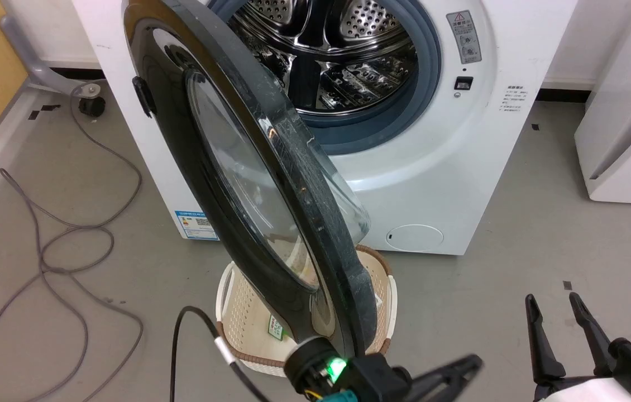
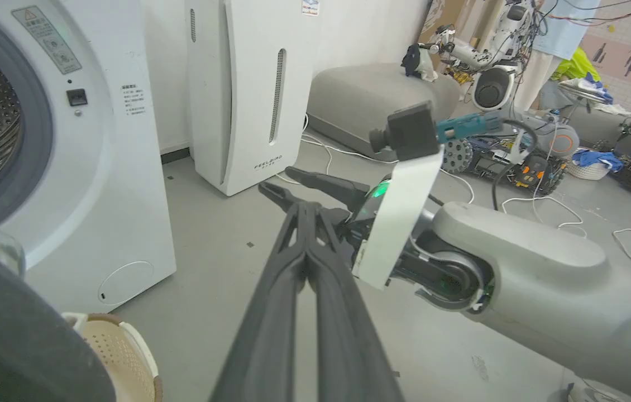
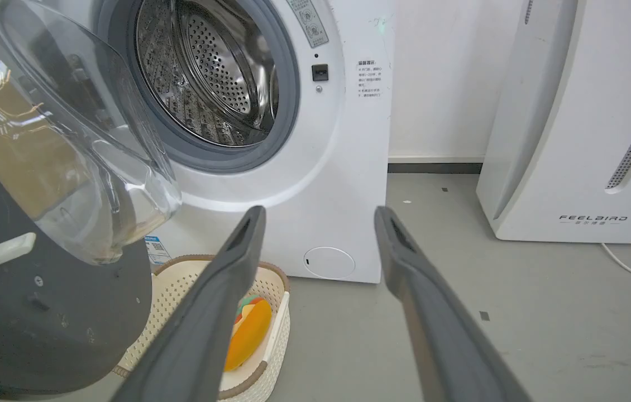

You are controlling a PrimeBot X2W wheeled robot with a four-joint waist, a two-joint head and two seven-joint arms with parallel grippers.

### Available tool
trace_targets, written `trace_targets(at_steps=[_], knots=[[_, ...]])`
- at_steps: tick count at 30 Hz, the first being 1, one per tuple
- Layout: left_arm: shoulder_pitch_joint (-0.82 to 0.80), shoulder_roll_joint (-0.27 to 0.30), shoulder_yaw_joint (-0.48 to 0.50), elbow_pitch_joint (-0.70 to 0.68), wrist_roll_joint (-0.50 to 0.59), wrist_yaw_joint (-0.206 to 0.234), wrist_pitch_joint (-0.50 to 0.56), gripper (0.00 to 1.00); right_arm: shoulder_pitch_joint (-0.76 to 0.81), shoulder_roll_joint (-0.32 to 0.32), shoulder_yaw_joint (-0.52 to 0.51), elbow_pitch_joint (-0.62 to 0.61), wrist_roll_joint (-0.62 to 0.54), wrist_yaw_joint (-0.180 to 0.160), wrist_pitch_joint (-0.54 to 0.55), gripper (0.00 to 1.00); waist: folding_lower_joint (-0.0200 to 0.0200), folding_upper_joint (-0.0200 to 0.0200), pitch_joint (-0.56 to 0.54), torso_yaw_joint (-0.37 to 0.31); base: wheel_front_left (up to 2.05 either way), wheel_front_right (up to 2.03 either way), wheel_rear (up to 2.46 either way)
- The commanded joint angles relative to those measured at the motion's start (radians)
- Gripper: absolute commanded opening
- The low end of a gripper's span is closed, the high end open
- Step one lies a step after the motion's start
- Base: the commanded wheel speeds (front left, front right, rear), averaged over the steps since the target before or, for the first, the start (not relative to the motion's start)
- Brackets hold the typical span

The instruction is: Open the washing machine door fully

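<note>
Door (image 1: 248, 184) half open, left gripper (image 2: 304, 234) closed, right gripper (image 3: 320, 209) spread

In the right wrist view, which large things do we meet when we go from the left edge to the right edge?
the washing machine door → the washing machine → the white appliance lettered on its front

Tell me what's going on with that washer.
The robot is working on the washing machine door, which stands well out from the washing machine. The steel drum is exposed, and a cream basket sits on the floor below the door. The left gripper is shut on nothing beside the door's lower edge, fingers pointing away from it. The right gripper hangs open off to the side, holding nothing.
</note>
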Motion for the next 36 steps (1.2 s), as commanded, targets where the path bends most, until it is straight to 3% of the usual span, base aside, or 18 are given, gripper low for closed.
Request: trace_targets(at_steps=[1, 6, 11, 20, 30, 36], knots=[[-0.014, -0.004, 0.009, 0.024, 0.011, 0.008, -0.011, 0.00, -0.012, 0.004, 0.002, 0.003, 0.004, 0.001, -0.002, 1.00, 0.0000, -0.0001, -0.001, -0.001, 0.00, 0.00, 0.00], [-0.068, -0.048, 0.068, 0.162, 0.020, 0.051, -0.068, 0.00, -0.012, 0.004, 0.008, 0.004, 0.005, 0.001, -0.004, 1.00, 0.0000, -0.0001, -0.002, -0.007, 0.00, 0.00, 0.00], [-0.128, -0.085, 0.078, 0.262, 0.016, 0.063, -0.117, 0.00, -0.007, 0.004, 0.010, 0.005, 0.011, 0.001, -0.002, 1.00, 0.0000, -0.0001, 0.000, -0.008, 0.00, 0.00, 0.00], [-0.158, -0.102, 0.095, 0.381, 0.025, 0.132, -0.162, 0.00, -0.007, 0.004, 0.015, 0.018, 0.030, 0.001, 0.004, 1.00, 0.0000, -0.0001, 0.002, -0.008, 0.00, 0.00, 0.00], [-0.096, -0.063, 0.112, 0.356, 0.016, 0.182, -0.154, 0.00, -0.003, 0.004, 0.020, 0.028, 0.042, 0.001, 0.007, 1.00, 0.0000, -0.0001, -0.007, 0.004, 0.00, 0.00, 0.00], [-0.016, -0.025, 0.145, 0.269, 0.010, 0.252, -0.141, 0.00, 0.008, 0.004, 0.025, 0.030, 0.047, 0.001, 0.013, 1.00, 0.0000, -0.0001, -0.018, 0.004, 0.00, 0.00, 0.00]])
